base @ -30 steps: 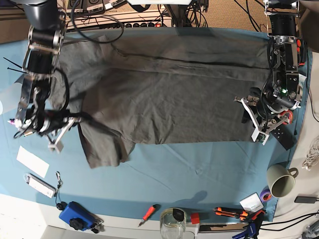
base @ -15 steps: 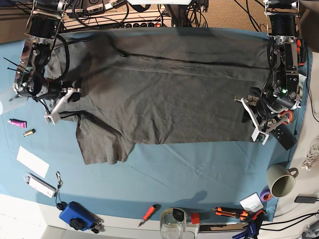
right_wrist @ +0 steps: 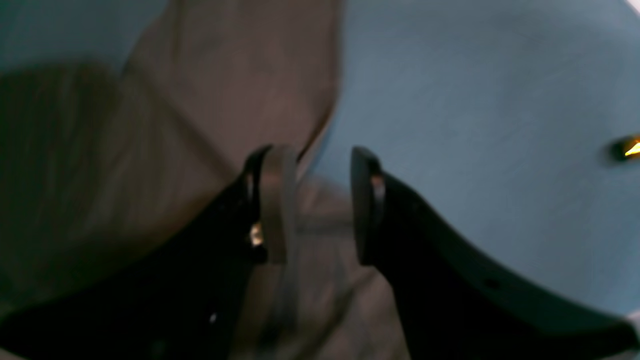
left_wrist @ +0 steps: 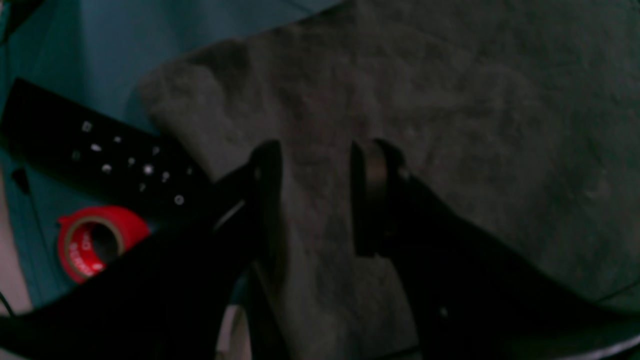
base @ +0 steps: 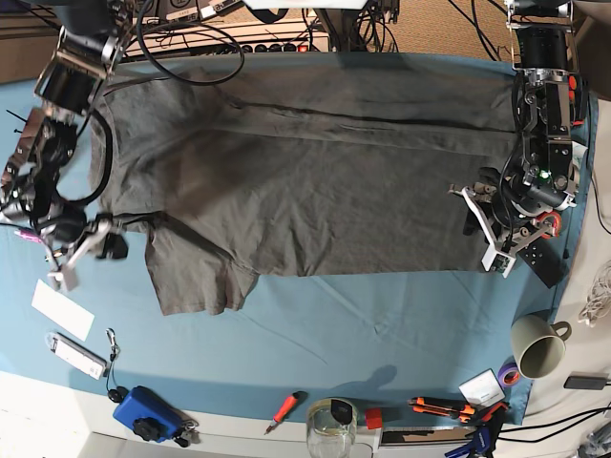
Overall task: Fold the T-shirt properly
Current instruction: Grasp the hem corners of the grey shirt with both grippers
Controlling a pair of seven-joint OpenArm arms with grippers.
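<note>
Left gripper (left_wrist: 315, 200) parted above T-shirt (base: 315, 172), right gripper (right_wrist: 315, 200) parted, empty, over blue table cloth (base: 363, 324).

One T-shirt (base: 315, 181), one mug (base: 537, 345), two pincers (base: 482, 229) (base: 86, 250).

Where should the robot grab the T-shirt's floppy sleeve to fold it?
Probably at the outer hem of the sleeve, coming from the base view's left side, where the right claw hangs open. That sleeve lies flat on the blue cloth and sticks out past the T-shirt body, so its free edge looks easiest to pinch and lift.
</note>
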